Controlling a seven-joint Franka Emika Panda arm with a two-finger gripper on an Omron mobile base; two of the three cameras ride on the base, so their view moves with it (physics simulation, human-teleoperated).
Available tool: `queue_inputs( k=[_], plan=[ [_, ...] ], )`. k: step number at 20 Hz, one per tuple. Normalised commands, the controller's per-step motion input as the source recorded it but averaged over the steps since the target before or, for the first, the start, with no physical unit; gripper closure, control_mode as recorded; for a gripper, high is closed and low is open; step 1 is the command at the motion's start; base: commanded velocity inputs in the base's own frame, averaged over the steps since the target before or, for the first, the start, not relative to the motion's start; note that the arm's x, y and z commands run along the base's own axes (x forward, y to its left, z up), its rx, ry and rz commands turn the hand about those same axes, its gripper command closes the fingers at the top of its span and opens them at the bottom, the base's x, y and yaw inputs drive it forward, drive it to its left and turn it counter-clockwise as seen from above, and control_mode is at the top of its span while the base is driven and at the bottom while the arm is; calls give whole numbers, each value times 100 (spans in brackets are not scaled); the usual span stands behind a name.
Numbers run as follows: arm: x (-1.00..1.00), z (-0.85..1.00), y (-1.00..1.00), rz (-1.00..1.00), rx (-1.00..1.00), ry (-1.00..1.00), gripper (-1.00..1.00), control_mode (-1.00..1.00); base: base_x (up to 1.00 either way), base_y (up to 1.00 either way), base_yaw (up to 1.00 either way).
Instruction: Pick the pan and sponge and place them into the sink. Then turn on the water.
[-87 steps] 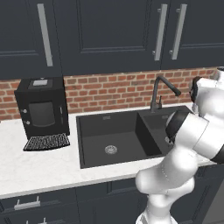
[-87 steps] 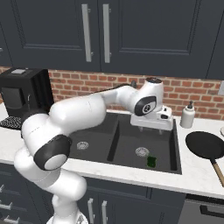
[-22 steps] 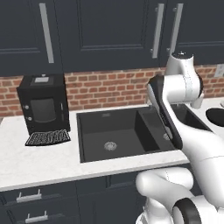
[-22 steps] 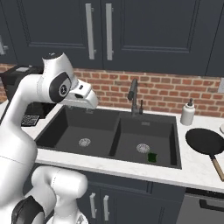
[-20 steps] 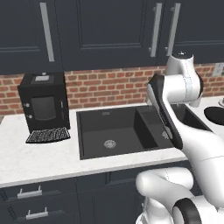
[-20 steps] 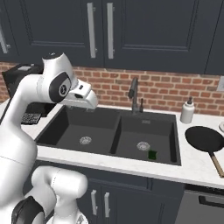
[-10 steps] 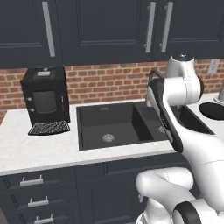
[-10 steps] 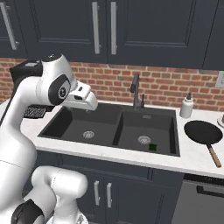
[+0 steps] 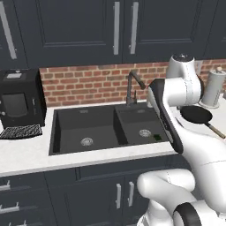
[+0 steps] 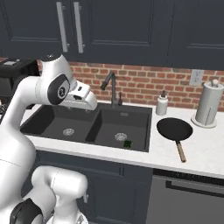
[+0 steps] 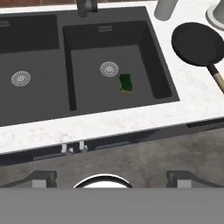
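Observation:
The black pan (image 10: 174, 129) lies flat on the white counter right of the sink (image 10: 148, 127), its light handle toward the front; it also shows in the hand view (image 11: 197, 43) and the left base view (image 9: 195, 114). The green sponge (image 11: 126, 83) lies on the floor of the right basin beside the drain (image 10: 127, 143) (image 9: 157, 138). My gripper (image 11: 111, 178) is open and holds nothing, raised high above the counter's front edge, left of the pan (image 10: 92, 105). No water is in view at the dark faucet (image 10: 111, 87).
A black coffee machine (image 9: 17, 103) stands on the counter left of the sink. A soap bottle (image 10: 162, 105) and a paper towel roll (image 10: 206, 105) stand against the brick wall behind the pan. Dark cabinets hang overhead.
The whole picture has slid left in both base views, so the base has driven right along the counter. The pan now sits nearer. The arm holds its raised pose, gripper still open.

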Motion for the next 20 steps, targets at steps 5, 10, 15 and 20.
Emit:
queue_inputs(
  k=[5, 10, 15, 20],
  plan=[
    [0, 0, 0, 0, 0, 0, -100, 100, 0, -61, 0],
    [0, 0, 0, 0, 0, 0, -100, 100, 15, -16, 0],
    [0, 0, 0, 0, 0, 0, -100, 100, 39, 0, 0],
    [0, 0, 0, 0, 0, 0, -100, 100, 66, -19, 0]
  ],
)
